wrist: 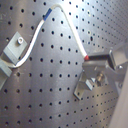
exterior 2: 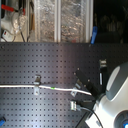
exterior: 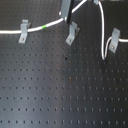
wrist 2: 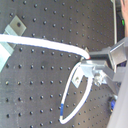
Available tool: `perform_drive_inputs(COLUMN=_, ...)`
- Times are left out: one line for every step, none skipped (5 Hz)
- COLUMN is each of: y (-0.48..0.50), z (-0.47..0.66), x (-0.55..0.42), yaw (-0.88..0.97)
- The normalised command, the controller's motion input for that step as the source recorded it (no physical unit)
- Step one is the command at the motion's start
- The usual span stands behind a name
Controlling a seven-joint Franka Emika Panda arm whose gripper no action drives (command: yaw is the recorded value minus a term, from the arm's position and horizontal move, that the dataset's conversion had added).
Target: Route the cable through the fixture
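The white cable (exterior: 35, 29) runs from the first exterior view's left edge through the left clip (exterior: 23, 31), past its green band (exterior: 45, 26), up into my gripper (exterior: 68, 19). The gripper is shut on the cable high up between the middle and right clips. Past the gripper the cable arcs right and hangs down beside the right clip (exterior: 114, 39). In the first wrist view the fingertips (wrist: 88, 58) pinch the cable, and the blue band (wrist: 47, 15) sits on the loose loop. It also shows in the second wrist view (wrist 2: 60, 107). The cable also shows in the second exterior view (exterior 2: 20, 86).
The black perforated board (exterior: 60, 90) spreads toward the first exterior view's bottom. In the second exterior view, shelves with foil-wrapped items (exterior 2: 60, 20) stand behind the board, and the white arm body (exterior 2: 112, 95) fills the second exterior view's lower right.
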Motion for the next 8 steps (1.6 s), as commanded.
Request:
perform_drive_inputs(y=0.022, z=0.0, x=0.02, yaw=0.0)
perform_drive_inputs(y=0.012, z=0.04, x=-0.049, yaw=0.06)
perform_drive_inputs(y=-0.035, z=0.28, x=-0.471, yaw=0.29)
perform_drive_inputs(y=0.119, z=0.16, x=-0.616, yaw=0.06)
perform_drive_inputs(y=0.183, z=0.09, x=-0.724, yaw=0.0)
perform_drive_inputs(y=0.259, z=0.08, x=-0.604, yaw=-0.29)
perform_drive_inputs(y=0.145, z=0.08, x=-0.393, yaw=-0.73)
perform_drive_inputs(y=0.008, z=0.0, x=0.007, yaw=0.0)
